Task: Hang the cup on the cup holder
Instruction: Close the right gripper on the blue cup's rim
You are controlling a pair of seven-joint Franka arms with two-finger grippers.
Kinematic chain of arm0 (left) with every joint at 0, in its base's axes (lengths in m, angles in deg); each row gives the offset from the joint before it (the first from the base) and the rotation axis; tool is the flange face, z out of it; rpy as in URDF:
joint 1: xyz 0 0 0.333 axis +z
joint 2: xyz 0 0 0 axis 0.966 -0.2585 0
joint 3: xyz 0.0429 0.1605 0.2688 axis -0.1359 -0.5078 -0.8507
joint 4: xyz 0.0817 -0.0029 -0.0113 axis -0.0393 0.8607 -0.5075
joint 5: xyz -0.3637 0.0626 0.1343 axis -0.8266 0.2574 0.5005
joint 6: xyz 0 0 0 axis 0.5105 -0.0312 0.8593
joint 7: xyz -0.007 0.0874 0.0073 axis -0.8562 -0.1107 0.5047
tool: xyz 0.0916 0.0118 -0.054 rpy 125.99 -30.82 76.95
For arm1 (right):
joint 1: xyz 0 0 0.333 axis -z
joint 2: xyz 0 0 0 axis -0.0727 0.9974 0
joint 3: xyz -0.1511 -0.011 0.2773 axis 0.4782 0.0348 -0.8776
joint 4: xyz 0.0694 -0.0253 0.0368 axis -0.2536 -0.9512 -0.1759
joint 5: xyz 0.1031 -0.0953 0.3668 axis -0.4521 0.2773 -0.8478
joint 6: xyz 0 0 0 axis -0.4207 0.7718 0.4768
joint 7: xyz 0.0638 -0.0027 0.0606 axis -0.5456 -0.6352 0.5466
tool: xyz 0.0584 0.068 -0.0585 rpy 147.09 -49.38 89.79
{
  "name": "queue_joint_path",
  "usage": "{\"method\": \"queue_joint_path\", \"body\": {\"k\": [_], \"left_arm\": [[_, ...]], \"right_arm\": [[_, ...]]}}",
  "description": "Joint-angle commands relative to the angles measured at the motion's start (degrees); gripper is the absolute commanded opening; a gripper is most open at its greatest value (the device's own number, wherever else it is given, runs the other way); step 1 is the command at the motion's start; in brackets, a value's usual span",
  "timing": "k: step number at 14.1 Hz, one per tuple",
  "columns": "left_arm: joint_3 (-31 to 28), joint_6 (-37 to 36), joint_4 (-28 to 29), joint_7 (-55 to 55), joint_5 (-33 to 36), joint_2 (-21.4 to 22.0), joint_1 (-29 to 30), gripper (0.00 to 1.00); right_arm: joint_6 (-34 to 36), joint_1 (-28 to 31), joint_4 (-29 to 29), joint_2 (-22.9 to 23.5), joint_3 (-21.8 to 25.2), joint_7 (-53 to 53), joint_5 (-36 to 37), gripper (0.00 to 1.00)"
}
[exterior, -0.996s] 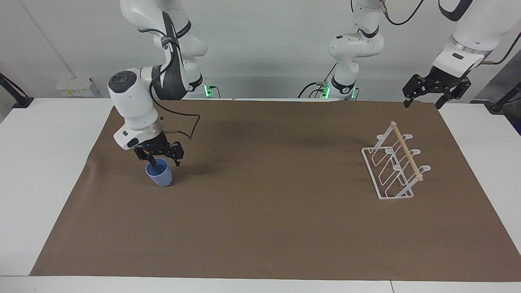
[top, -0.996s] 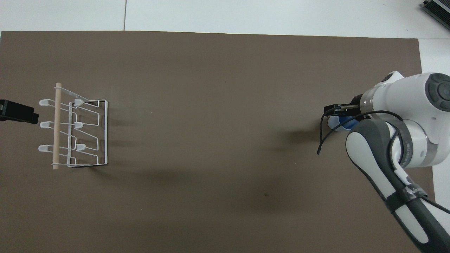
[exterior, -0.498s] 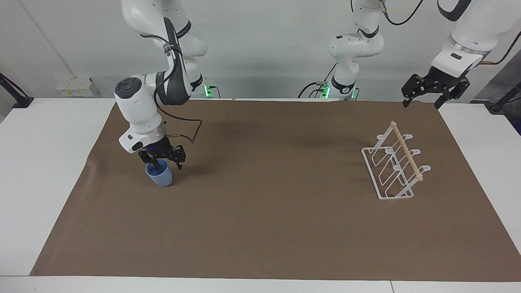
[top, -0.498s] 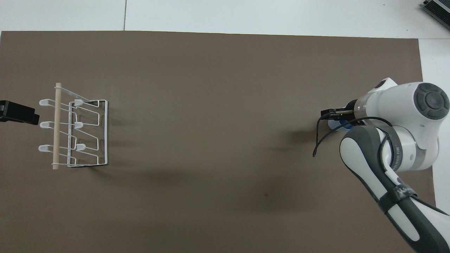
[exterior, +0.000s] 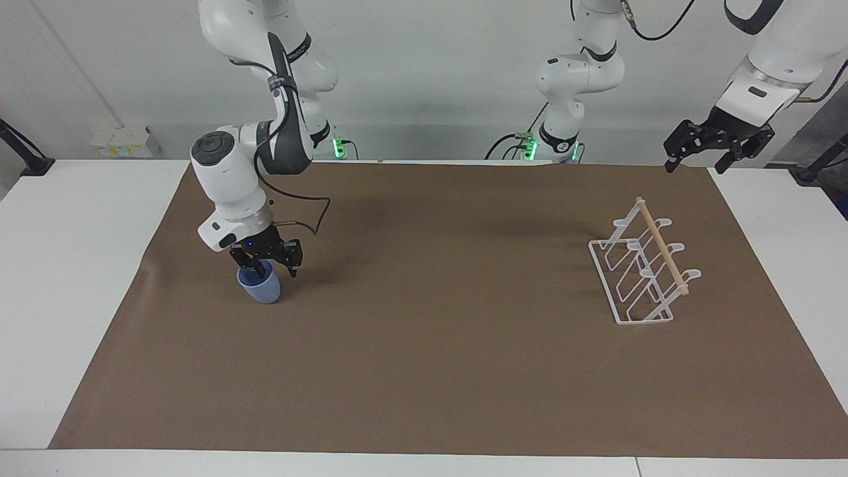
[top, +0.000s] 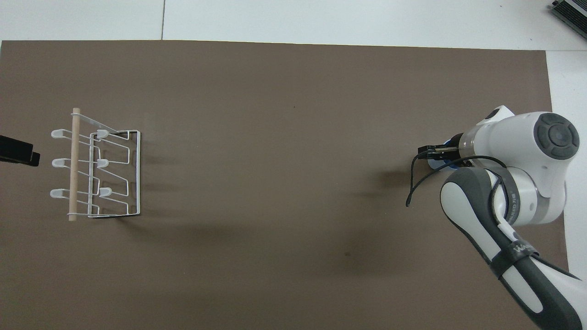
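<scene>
About as far from your robots as the cup holder, the left gripper [exterior: 719, 147] hangs in the air by the middle of the brown paper mat's edge at the left arm's end of the table, its two black fingers spread wide apart with nothing between them; that arm is waiting, and in the overhead view only a dark tip of it shows at the picture's edge [top: 18, 152]. About level with that gripper, and toward the same end, you have the cup holder [exterior: 641, 270], a white wire rack with slanted looped prongs in rows and a light wooden dowel running along its top; it stands upright on the mat with every prong bare [top: 96, 172]. Well apart from it, toward the right arm's end of the table and slightly farther from the robots, your small light-blue handleless plastic tumbler, the cup [exterior: 260, 285], stands upright on the mat with its mouth up. The right gripper [exterior: 268, 264] is down at that cup's rim, one finger dipping inside the mouth and the other outside the wall on the side toward the rack. The jaws are partly open, and you cannot tell whether they pinch the wall. From overhead, the black gripper covers part of the cup [top: 436, 161].
</scene>
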State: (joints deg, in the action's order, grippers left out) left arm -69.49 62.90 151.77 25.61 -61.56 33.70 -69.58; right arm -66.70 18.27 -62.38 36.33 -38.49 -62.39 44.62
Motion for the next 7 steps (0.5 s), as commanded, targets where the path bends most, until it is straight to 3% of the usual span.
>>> {"method": "queue_joint_path", "body": {"k": [1, 5, 7], "left_arm": [[0.0, -0.2, 1.3, 0.0, 0.4, 1.3, -0.2, 1.0], [0.6, 0.1, 1.3, 0.5, 0.4, 1.3, -0.5, 1.0], [0.7, 1.8, 3.3, 0.3, 0.4, 2.1, -2.3, 1.0]], "right_arm": [[-1.4, 0.8, -0.6, 0.0, -0.4, -0.1, -0.2, 0.52], [-1.2, 1.4, -0.6, 0.0, -0.4, 0.0, -0.2, 0.06], [-1.2, 1.4, -0.6, 0.0, -0.4, 0.0, -0.2, 0.0]]}}
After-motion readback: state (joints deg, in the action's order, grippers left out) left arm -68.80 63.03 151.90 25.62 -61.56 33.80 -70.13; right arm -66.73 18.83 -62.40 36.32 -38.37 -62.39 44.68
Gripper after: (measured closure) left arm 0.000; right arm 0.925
